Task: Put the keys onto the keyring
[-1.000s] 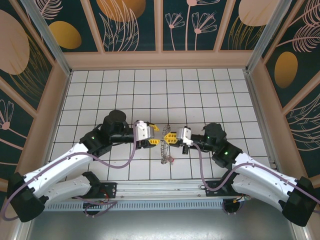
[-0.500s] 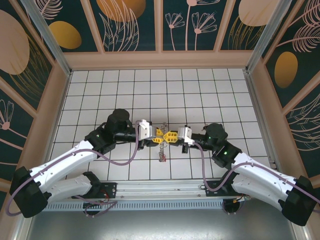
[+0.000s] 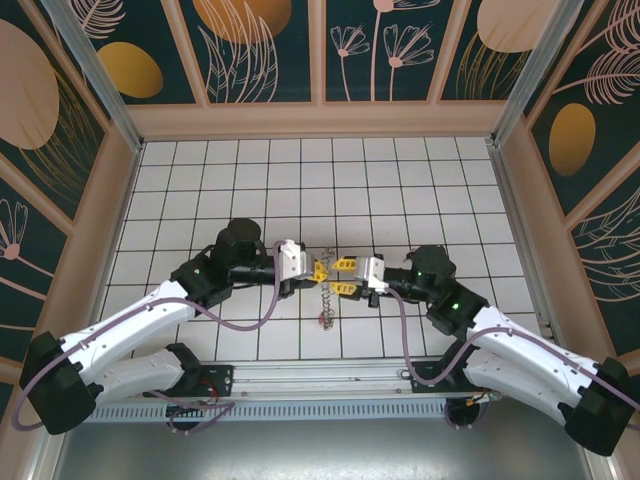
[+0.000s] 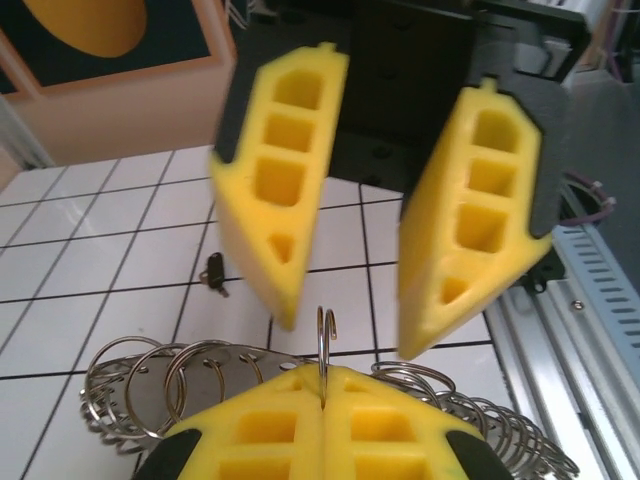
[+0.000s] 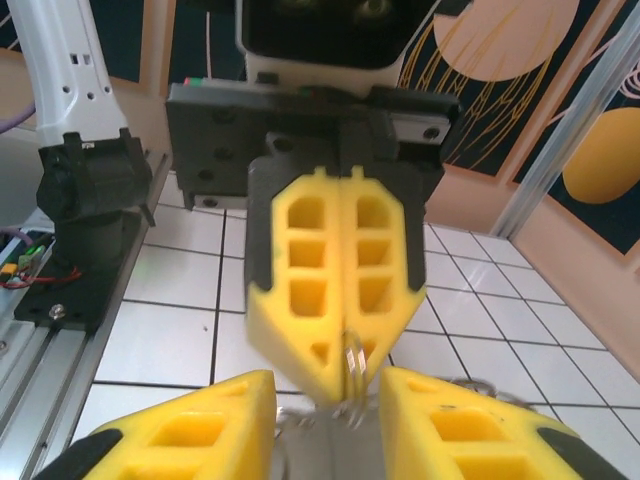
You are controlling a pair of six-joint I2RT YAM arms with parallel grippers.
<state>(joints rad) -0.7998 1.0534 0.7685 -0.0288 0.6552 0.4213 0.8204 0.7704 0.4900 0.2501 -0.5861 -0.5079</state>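
keyring [image 4: 324,332] in pinch of left end effector [image 4: 322,388]

I count two grippers, the left gripper [image 3: 318,268] and the right gripper [image 3: 343,276]. At the left gripper I see one upright split ring [image 4: 324,335] and one bunch of rings [image 4: 150,385], too overlapped to number. Beyond it lies one dark-headed key [image 4: 213,272].

The keyring [image 4: 322,335] is smooth, bright polished metal wire. Clamped on it, the left gripper [image 4: 322,380] shows matt yellow plastic, cell-moulded. The right gripper [image 4: 352,335], spread either side of it, matches, black-backed. Beneath it, floor tiles [image 4: 100,250] are glossy white.
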